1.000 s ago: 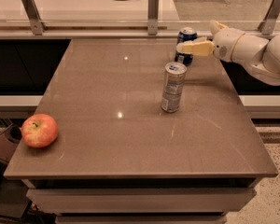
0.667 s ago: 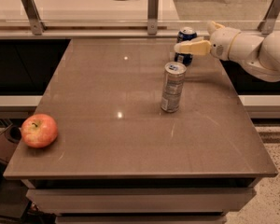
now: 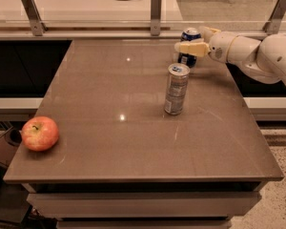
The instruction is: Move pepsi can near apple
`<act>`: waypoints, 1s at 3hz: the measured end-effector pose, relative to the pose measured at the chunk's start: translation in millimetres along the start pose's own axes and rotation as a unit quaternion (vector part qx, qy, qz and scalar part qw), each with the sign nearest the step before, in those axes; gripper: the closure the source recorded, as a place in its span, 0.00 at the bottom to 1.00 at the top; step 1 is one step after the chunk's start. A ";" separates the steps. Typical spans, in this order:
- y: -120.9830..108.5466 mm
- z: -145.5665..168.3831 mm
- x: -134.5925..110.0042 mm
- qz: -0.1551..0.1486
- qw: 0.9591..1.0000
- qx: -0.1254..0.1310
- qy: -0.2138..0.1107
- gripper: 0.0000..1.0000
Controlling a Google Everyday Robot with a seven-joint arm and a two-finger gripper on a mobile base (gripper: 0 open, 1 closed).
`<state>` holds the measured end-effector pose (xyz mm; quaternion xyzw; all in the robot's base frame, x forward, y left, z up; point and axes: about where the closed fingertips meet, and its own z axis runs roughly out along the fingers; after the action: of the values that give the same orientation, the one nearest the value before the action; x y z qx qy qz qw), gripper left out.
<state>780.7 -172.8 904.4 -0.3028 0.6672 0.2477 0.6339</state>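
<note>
Pepsi can: upright at the far right of the counter, diagonally well apart from the apple by the near left corner. Tool right at the can, reaching in level from the right on the white arm and crossing the can's middle. Placed so, by the look of it, for a side grip that keeps the can upright on the carry. The tool is still fairly wide, not yet clamped on the can. Can's midsection covered by the tool, with only the silver top and a dark lower band showing; label hard to make out. Taller silver can upright just in front, toward the camera, close to the likely path to the apple. Probably calls for a lift or a swing wide to avoid a knock. Arm cut off at the right edge; base out of sight.
</note>
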 end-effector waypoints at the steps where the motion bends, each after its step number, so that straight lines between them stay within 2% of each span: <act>1: 2.0 1.9 -0.5 0.000 1.000 -0.002 0.000 0.44; 3: 6.0 7.3 -0.5 0.000 1.000 -0.006 0.000 0.92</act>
<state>781.4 -163.3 904.1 -0.3067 0.6657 0.2519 0.6319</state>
